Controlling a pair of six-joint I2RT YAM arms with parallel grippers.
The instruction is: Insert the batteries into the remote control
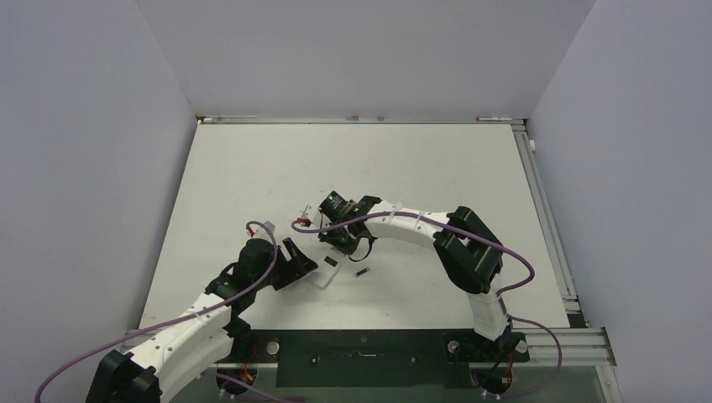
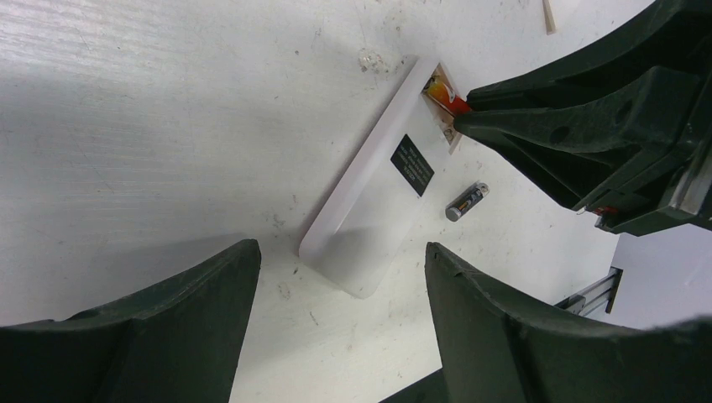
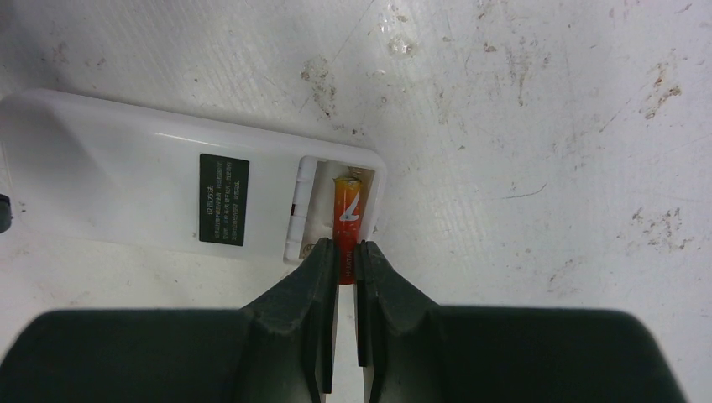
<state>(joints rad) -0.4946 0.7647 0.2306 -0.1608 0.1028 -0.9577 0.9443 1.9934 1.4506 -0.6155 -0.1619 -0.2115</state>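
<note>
The white remote control (image 3: 126,185) lies back up on the table, with a black label and an open recess at one end. My right gripper (image 3: 345,252) is shut on the reddish battery (image 3: 348,210), whose far end sits inside the recess. In the left wrist view the remote (image 2: 369,218), the reddish battery (image 2: 441,94) and the dark battery with a pale end (image 2: 467,201) all show; the dark one lies loose beside the remote. My left gripper (image 2: 340,252) is open and empty just short of the remote's near end. From above, the remote (image 1: 326,275) lies between both grippers, left (image 1: 307,262) and right (image 1: 342,245).
The white table (image 1: 437,168) is scuffed and stained. A metal rail (image 1: 541,201) runs along its right edge. Grey walls stand on three sides. A small pale sliver (image 2: 548,15) lies beyond the remote. The dark battery (image 1: 363,272) lies right of the remote.
</note>
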